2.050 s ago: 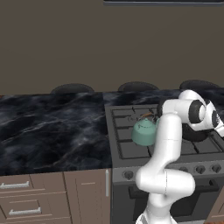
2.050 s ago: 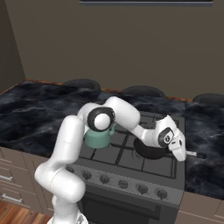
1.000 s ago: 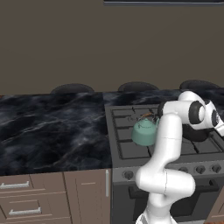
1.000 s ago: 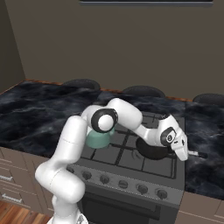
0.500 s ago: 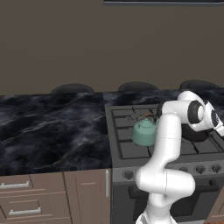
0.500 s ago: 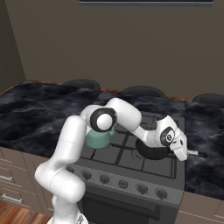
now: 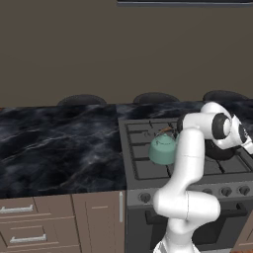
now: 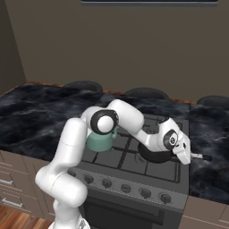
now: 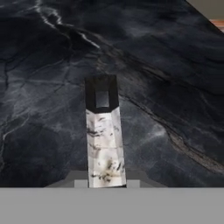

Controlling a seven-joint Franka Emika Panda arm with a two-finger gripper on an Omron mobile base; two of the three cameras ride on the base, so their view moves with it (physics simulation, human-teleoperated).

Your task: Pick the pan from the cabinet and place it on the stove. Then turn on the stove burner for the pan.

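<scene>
The round black shallow frying pan (image 8: 154, 154) already sits on the black grid grates of the dark grey gas stove (image 8: 120, 157), over the front burner on the far side from the teal kettle (image 8: 99, 141), at about three o'clock from that kettle in the right base view. Its long thin pale handle with a black end (image 8: 201, 156) sticks out toward three o'clock, over the black marbled stone worktop (image 8: 210, 170). So the fetching from the cabinet and the carrying look done. What I judge remains: letting go of the handle, then reaching down to the row of small round knobs (image 8: 125, 188) along the stove front and turning the one for that burner. None of the knobs looks touched yet, and I see no flame.

The pincer (image 8: 187, 157) sits right at the handle, and in the hand view the pale mottled bar of the handle (image 9: 104, 144) runs up between the fingertips with the marbled worktop beneath, so it is clamped narrow on the pan handle.

Against the pictures from a moment ago, very little has changed: the white wrist (image 8: 172, 141) has crept slightly further toward three o'clock and turned a touch, the pan has barely shifted, and the kettle stands where it stood. The pincer has kept its tight grip throughout
</scene>
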